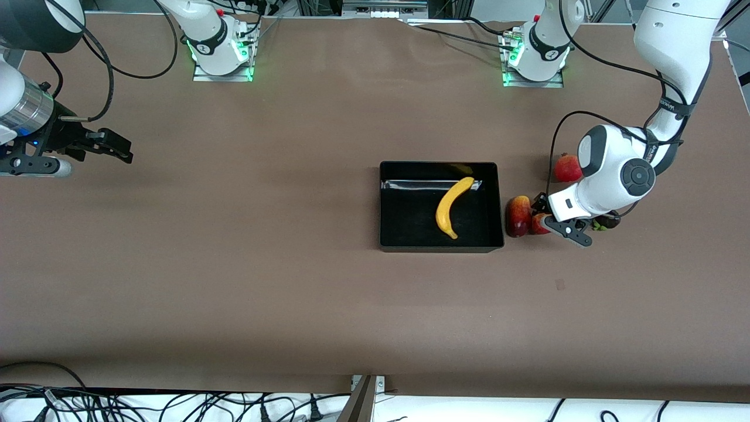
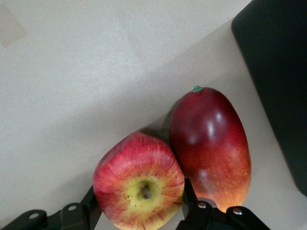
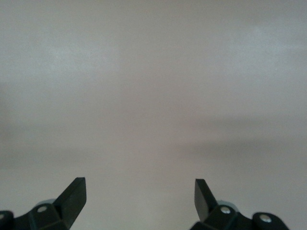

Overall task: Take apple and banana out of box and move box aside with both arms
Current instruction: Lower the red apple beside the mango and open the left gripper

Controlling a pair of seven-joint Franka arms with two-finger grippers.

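The black box [image 1: 410, 225] lies mid-table with the yellow banana [image 1: 452, 206] inside it. Just outside the box wall, toward the left arm's end, the small red-and-yellow apple [image 1: 537, 225] [image 2: 139, 184] rests against a larger oblong dark-red fruit [image 1: 518, 215] [image 2: 211, 141]. My left gripper [image 1: 546, 215] [image 2: 140, 197] is low at the table, shut on the apple with a finger pressed on each side. My right gripper [image 1: 114, 146] [image 3: 139, 191] waits open and empty over bare table at the right arm's end.
A round red pomegranate [image 1: 567, 168] lies farther from the front camera than the apple. A small dark fruit with green leaves [image 1: 606, 222] sits partly under the left wrist. The box corner [image 2: 278, 72] shows close to the oblong fruit. Brown tabletop [image 1: 234, 264] surrounds everything.
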